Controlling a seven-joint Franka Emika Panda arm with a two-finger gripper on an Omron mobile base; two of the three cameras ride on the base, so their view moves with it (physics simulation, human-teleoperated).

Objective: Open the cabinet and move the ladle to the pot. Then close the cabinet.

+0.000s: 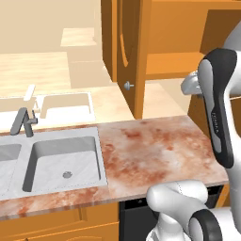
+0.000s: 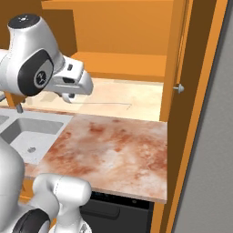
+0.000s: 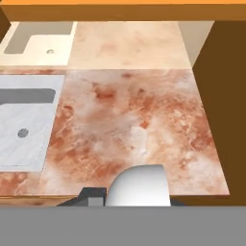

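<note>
Looking at the cabinet (image 2: 120,27) first, we find both of its tall doors swung wide, so we judge the opening step done. The left door (image 1: 134,47) stands edge-on over the back of the counter, and the right door (image 2: 176,50) juts out at the far right. The shelf (image 2: 118,63) inside looks bare as far as we can see.

Below it the counter (image 1: 150,150) is a mottled reddish stone slab with nothing lying on it. A pale wall runs behind it and a dark appliance front (image 2: 118,207) sits under its front edge. At its left end the steel sink (image 1: 66,164) is sunk into the slab, with a grey faucet (image 1: 23,122) behind the basin.

The gripper (image 2: 71,94) hangs above the front edge of the counter, at about the height of the cabinet's shelf, and its fingers are well apart with a wide, pale rounded thing between them. A thin grey line runs rightward from under the hand, and we take it for the handle of the ladle (image 2: 109,103). With the shelf bare, we judge the ladle pinched and lifted out, though the grip itself is too small to confirm.

Each door has a small silver knob, one on the left door (image 1: 128,85) and one on the right (image 2: 180,88). Left to do are carrying the ladle to the pot, letting it go there, and shutting both doors.
</note>
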